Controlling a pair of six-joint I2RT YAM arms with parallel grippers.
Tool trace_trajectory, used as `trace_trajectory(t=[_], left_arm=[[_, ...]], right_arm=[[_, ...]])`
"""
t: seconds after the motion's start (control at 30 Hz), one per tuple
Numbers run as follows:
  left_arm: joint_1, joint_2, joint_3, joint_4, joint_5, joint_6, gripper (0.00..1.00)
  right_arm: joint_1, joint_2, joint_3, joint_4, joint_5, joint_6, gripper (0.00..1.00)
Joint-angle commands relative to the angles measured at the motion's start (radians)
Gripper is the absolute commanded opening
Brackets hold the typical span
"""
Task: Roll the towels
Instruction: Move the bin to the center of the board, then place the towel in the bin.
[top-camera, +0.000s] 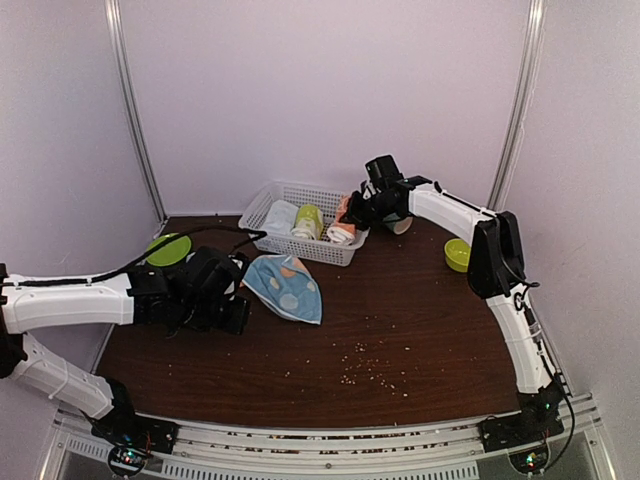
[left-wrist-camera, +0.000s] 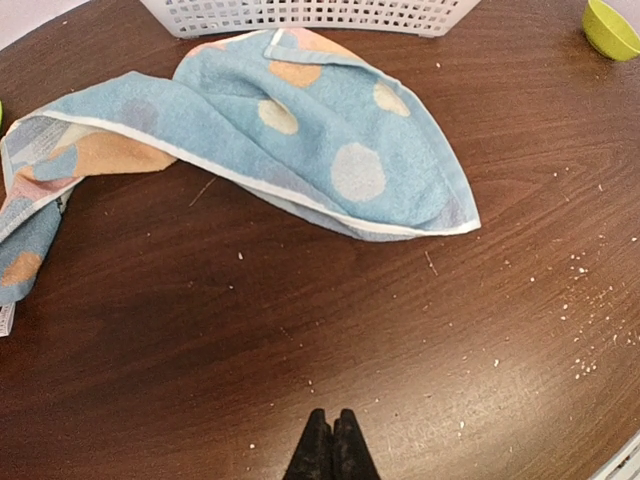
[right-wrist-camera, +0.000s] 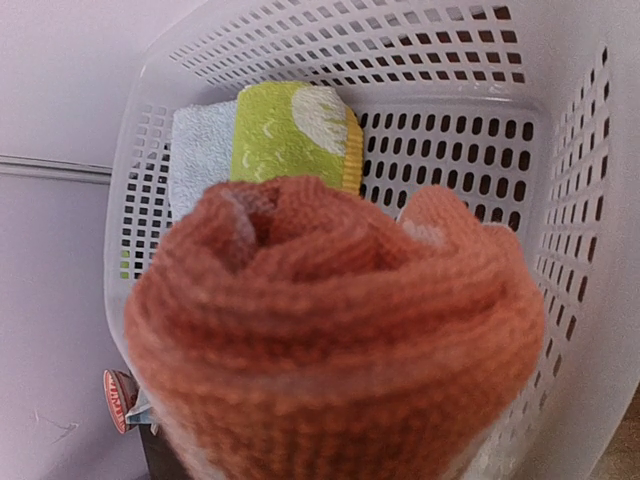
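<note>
The light blue towel (top-camera: 285, 288) with orange and white spots lies crumpled and unrolled on the brown table, in front of the white basket (top-camera: 275, 195). My left gripper (left-wrist-camera: 331, 415) is shut and empty, low over bare wood just near of that towel (left-wrist-camera: 330, 150). The peach-orange towel (right-wrist-camera: 330, 330) is a tight roll filling the right wrist view and hiding the fingers. My right gripper (top-camera: 352, 215) holds it at the basket's right end, where the roll (top-camera: 343, 233) shows in the top view.
Inside the basket (right-wrist-camera: 560, 150) stand a yellow-green rolled towel (right-wrist-camera: 290, 135) and a pale blue-white rolled towel (right-wrist-camera: 200, 140). A green bowl (top-camera: 457, 254) sits at the right, a green plate (top-camera: 168, 249) at the left. Crumbs (top-camera: 365, 365) dot the table's near middle.
</note>
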Motion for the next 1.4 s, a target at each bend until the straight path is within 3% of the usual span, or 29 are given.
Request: trace_trajectory(t=[0.0, 0.53, 1.0, 1.23, 1.37], left_arm=[[0.007, 0.023, 0.044, 0.011, -0.010, 0.016, 0.00], [0.009, 0.025, 0.054, 0.028, -0.005, 0.034, 0.00], [0.009, -0.008, 0.026, 0.045, 0.017, 0.028, 0.00], [0.009, -0.024, 0.024, 0.037, 0.020, 0.030, 0.00], [0.009, -0.033, 0.024, 0.020, 0.016, 0.024, 0.00]], right_arm=[[-0.002, -0.003, 0.033, -0.099, 0.017, -0.027, 0.00], [0.000, -0.099, -0.096, -0.246, 0.029, -0.102, 0.00], [0.001, -0.350, -0.472, -0.190, 0.059, -0.136, 0.00], [0.001, -0.354, -0.391, -0.067, 0.007, -0.058, 0.00], [0.000, -0.279, -0.294, -0.043, -0.003, -0.023, 0.00]])
